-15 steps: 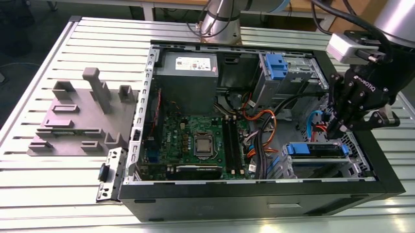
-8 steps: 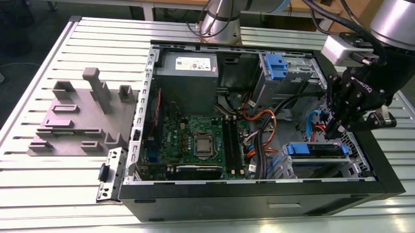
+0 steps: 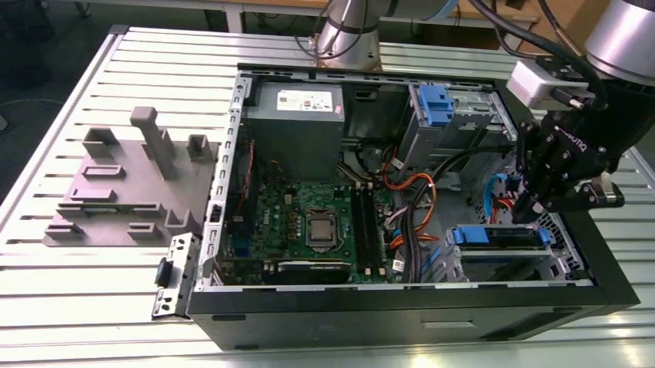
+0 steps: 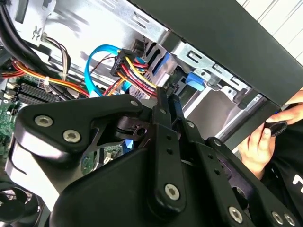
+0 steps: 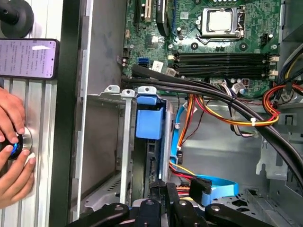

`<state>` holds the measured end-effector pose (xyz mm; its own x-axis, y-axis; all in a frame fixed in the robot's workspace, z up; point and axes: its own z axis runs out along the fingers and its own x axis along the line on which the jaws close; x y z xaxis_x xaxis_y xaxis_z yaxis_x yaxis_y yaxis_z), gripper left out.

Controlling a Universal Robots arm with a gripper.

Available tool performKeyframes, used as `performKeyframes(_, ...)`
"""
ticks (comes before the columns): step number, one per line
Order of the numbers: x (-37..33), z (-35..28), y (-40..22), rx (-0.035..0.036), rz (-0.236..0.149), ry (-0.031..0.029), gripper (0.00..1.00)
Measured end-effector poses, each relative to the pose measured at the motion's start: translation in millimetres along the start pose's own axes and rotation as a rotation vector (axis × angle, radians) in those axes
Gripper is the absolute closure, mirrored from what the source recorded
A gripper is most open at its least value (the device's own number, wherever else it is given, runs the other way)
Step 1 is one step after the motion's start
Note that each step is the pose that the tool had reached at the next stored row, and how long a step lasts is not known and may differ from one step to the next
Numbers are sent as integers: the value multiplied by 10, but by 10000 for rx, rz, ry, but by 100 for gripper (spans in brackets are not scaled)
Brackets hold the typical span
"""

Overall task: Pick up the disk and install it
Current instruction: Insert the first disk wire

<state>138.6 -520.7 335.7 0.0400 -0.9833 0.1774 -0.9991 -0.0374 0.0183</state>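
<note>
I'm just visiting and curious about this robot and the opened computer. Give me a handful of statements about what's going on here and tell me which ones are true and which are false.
1. The black gripper hangs over the open black computer case. True.
2. The gripper's fingers are spread wide apart. False: they are closed together, with nothing seen between them.
3. The silver hard drive with its blue plastic frame sits in a bay at the case's corner. True.
4. A person's hand rests on the metal slatted table outside the case. True.
5. The grey plastic fixture lies inside the case. False: it stands on the table at the exterior view's left.
</note>
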Motion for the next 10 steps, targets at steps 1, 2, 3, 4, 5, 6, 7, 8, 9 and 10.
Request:
performKeyframes(1,19,5,3,8,2,-31,83)
performKeyframes(2,35,9,7,20,4,-74,83)
performKeyframes(3,46,12,13,38,6,-137,83)
performKeyframes(4,55,14,21,62,8,-210,83)
performKeyframes(5,62,16,31,90,12,-277,83)
performKeyframes(6,71,19,39,110,14,-353,83)
performKeyframes(7,81,22,42,121,15,-412,83)
performKeyframes(8,92,26,44,127,15,-457,83)
performKeyframes(9,100,30,44,128,17,-473,83)
performKeyframes(10,106,32,44,127,32,-475,83)
